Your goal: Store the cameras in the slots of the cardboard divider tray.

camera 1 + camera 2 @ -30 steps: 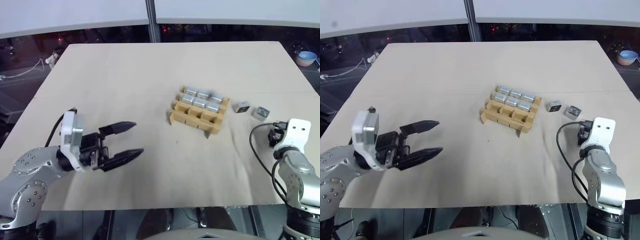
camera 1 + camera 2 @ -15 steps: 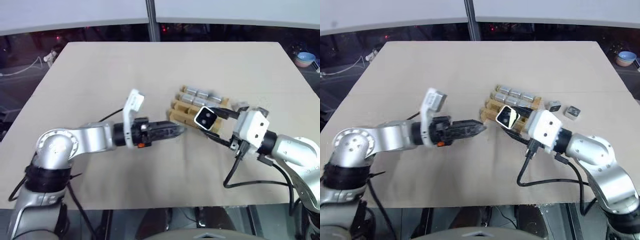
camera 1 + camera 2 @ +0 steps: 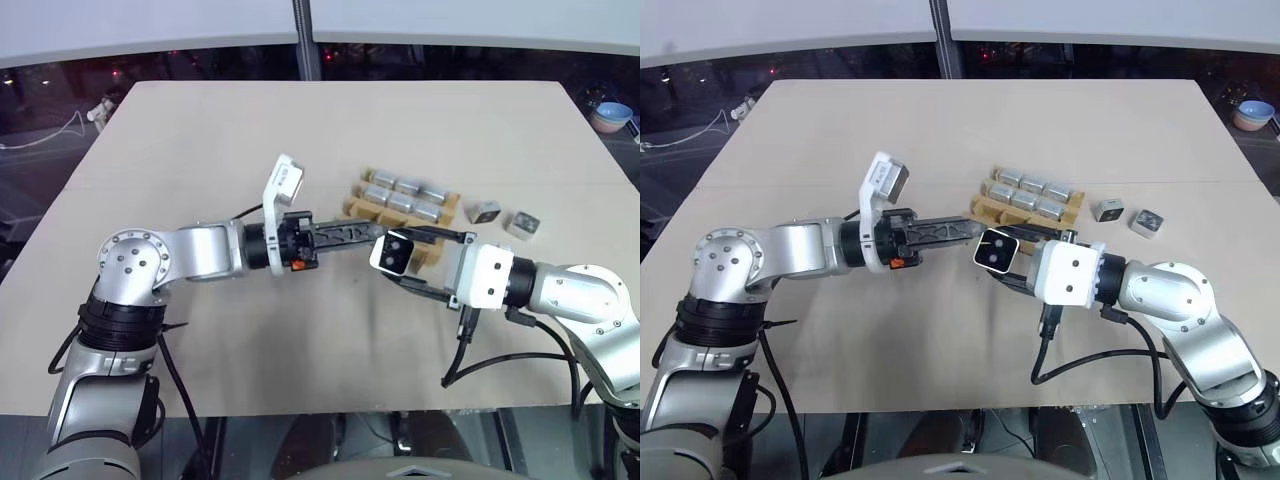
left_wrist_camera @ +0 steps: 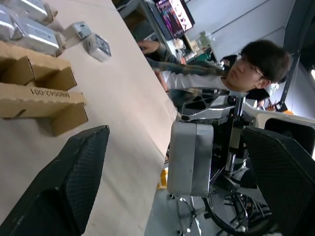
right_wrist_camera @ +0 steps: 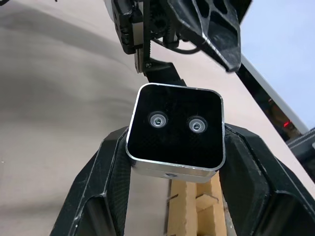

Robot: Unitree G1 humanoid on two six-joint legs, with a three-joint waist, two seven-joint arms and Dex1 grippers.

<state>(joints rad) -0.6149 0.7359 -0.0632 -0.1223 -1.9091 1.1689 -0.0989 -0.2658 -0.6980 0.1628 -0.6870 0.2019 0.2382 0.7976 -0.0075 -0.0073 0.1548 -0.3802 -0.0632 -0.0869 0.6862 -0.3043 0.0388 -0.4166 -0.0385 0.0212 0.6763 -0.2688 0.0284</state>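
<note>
Left eye view first: the cardboard divider tray (image 3: 400, 212) sits near the middle of the table (image 3: 200, 140), and its two far rows look filled with six silver cameras (image 3: 406, 187), while the near row appears empty. Two loose cameras (image 3: 484, 211) lie on the table just right of the tray. The right gripper (image 3: 412, 268) holds a seventh camera (image 3: 392, 252) in the air in front of the tray, lens face toward the robot, and the left gripper (image 3: 372, 232) reaches in from the left beside it. Right eye view shows the same count, so by my reckoning six are stored and three remain. Left wrist view has the left fingers (image 4: 69, 182) standing wide apart with the held camera (image 4: 189, 158) between them, not yet pinched; a person sits beyond the table edge. Right wrist view shows the right fingers (image 5: 98, 191) clamped on the camera's two sides, with the tray's empty near slots below it. A hand-over or re-grip seems to be in progress.
</note>
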